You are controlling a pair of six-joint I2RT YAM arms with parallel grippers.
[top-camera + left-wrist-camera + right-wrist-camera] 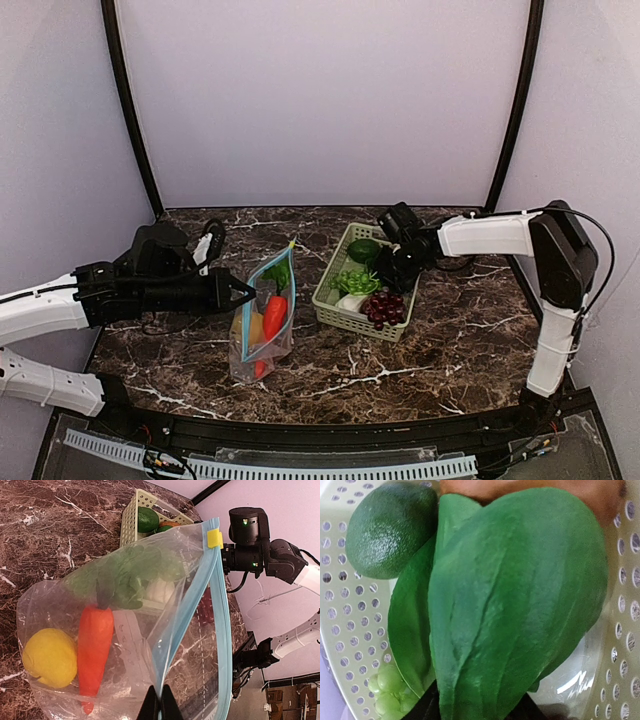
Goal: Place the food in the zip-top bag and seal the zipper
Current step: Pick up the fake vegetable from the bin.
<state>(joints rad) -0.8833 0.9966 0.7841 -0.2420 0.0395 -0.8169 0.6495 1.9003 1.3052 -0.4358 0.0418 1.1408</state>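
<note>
Clamped tight with the left gripper (240,293) on the zipper (224,630) of the bag (262,320), probably to stand the bag on edge and leave its mouth gaping toward 3 o'clock, where the basket (335,305) sits just beside it on the desk (450,340). Already inside: a lemon (50,657), a carrot (95,650) and some leafy greens (125,577). Left in the basket: purple grapes (385,308), a round green fruit (390,527), green grapes (387,690) and a broad leaf (510,595).

Reaching in low from 9 o'clock with the left arm, forearm near level, wrist turned to pinch the strip from the side. Coming in from 3 o'clock with the right arm, elbow high, wrist dipped into the basket's 12 o'clock end. Straddling the stem end of the leaf with the right gripper (392,270); cannot tell whether pressed onto it or merely around it. Judged as the pick of the next piece, with sealing not yet begun.
</note>
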